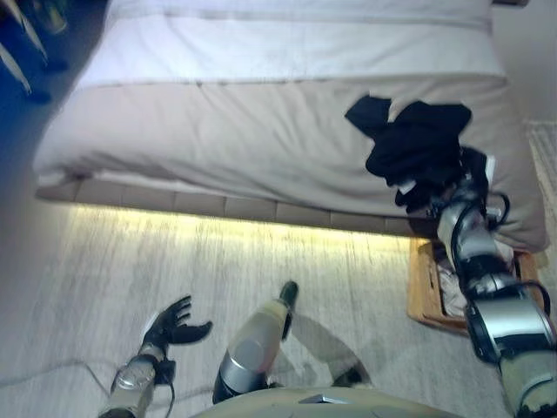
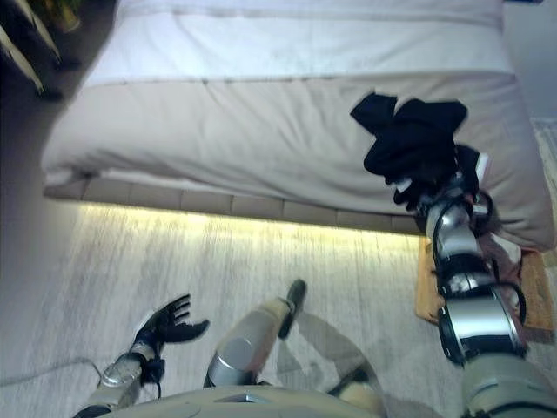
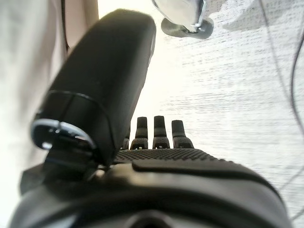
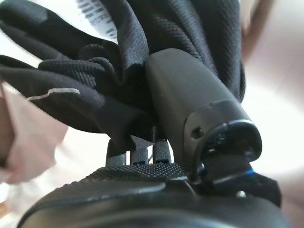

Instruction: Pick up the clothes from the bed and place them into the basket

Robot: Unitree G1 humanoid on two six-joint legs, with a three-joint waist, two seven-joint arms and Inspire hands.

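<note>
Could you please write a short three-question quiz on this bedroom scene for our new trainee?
1. True or false: the right hand is closed on the black clothes.
2. Where is the basket? A) on the bed B) on the floor beside the bed C) in the left hand
3. Fill in: the left hand hangs open over the ____ and holds nothing.

Key: 1 true; 2 B; 3 floor.

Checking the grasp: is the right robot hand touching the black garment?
Touching. The right wrist view shows the right robot hand with its thumb pressed into the bunched black garment.
</note>
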